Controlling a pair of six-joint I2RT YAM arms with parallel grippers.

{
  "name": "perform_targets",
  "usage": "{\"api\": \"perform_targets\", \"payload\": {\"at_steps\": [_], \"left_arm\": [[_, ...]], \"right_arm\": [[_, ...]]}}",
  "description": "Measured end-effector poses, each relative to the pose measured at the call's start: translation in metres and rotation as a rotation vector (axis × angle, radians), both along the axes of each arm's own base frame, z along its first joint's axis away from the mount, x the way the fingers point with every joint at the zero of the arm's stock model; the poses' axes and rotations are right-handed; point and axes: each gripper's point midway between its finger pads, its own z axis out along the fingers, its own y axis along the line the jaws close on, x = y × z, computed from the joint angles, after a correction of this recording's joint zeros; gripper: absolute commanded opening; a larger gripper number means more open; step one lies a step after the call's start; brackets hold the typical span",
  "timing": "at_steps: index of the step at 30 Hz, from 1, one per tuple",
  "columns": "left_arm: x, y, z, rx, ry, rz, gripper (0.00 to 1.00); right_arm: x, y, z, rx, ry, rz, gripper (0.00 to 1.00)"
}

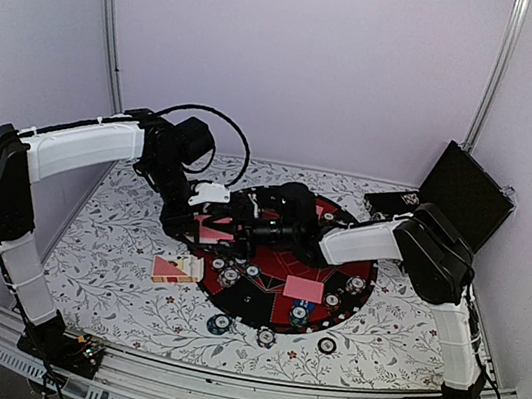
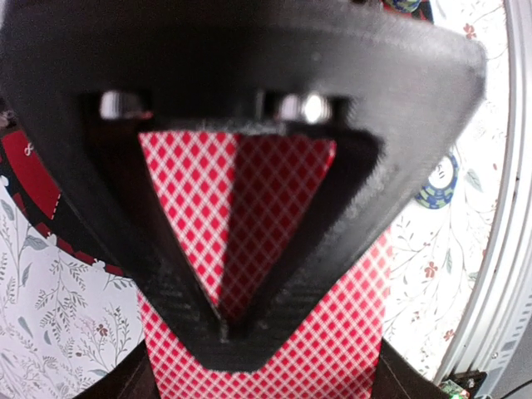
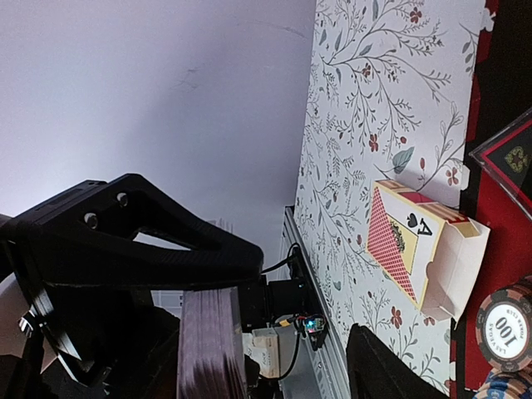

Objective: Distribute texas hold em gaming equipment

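Pinching a deck of playing cards [image 2: 274, 362] with the left gripper's [image 1: 209, 225] fingers, over the mat's [image 1: 277, 260] left rim. Cannot tell the right gripper's spread beside it. Lying mouth-open on the floral cloth [image 3: 357, 125]: card box [image 3: 420, 245]. Standing open at back right: black case [image 1: 469, 196], contents unclear.

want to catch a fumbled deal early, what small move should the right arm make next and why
Probably close the right end effector gently on the card deck. The left end effector is shut on that deck, and the right one is close to it, its spread unclear, so pinching off a card looks like the next step.
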Motion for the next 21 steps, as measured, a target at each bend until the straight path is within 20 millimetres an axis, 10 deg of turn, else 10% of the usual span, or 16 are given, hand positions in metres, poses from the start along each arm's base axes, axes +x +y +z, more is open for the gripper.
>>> {"api": "perform_targets", "payload": {"at_steps": [21], "left_arm": [[0.001,0.001,-0.001,0.009,-0.006,0.001,0.08]], "right_arm": [[0.009,-0.036,0.015,-0.018,-0.020,-0.047,0.35]]}}
